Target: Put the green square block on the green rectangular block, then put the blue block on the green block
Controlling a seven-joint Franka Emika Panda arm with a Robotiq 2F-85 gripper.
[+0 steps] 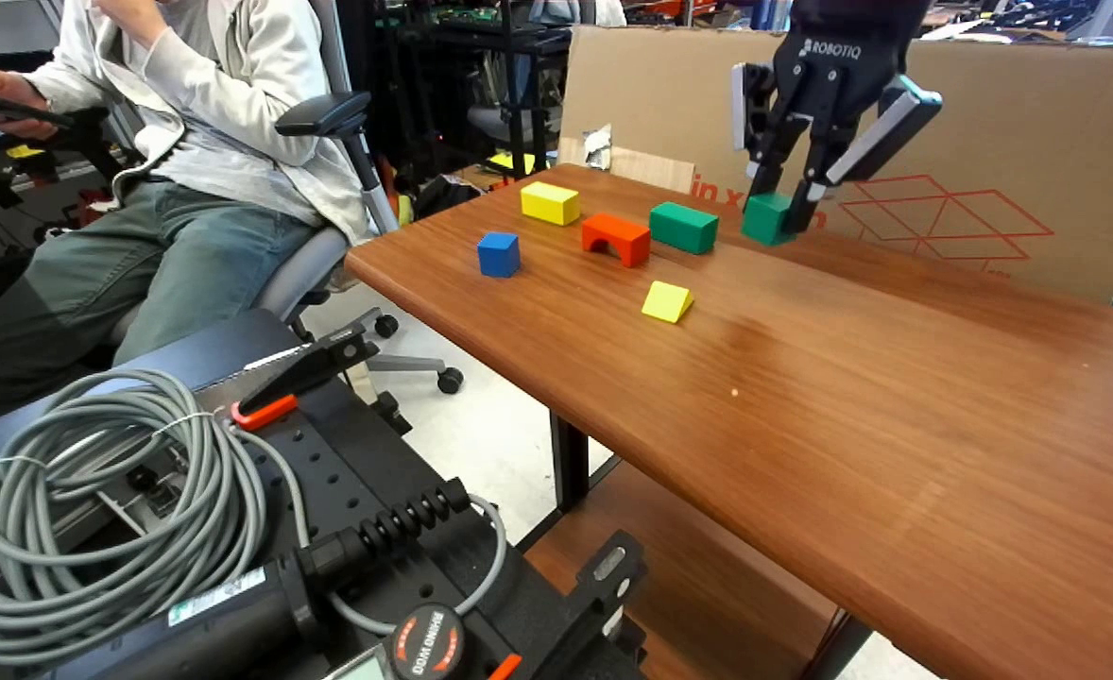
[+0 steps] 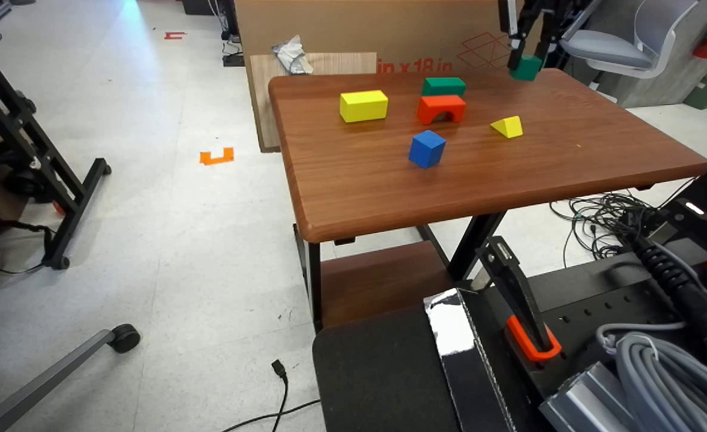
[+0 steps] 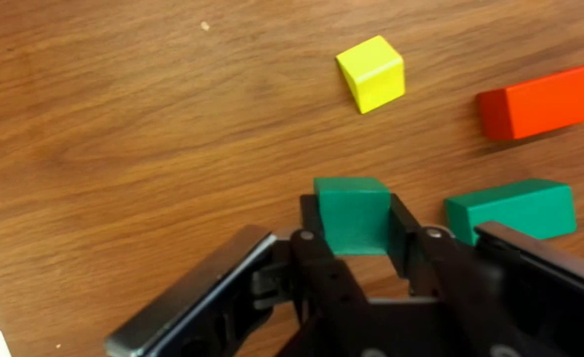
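One blue block (image 2: 427,149), exterior views only, hand (image 3: 355,218) gripping green cube (image 1: 762,219)

On the brown table (image 1: 859,378), blue block (image 1: 499,255), green rectangular block (image 1: 683,229), red arch (image 1: 621,232), yellow brick (image 1: 550,204), yellow wedge (image 1: 667,301).

The brown rectangular wood-grained tabletop (image 1: 849,397) looks smooth, faintly glossy. Beyond its far edge, flat tan cardboard (image 1: 1038,123) looks matt. The small green cube (image 3: 355,218) looks smooth.
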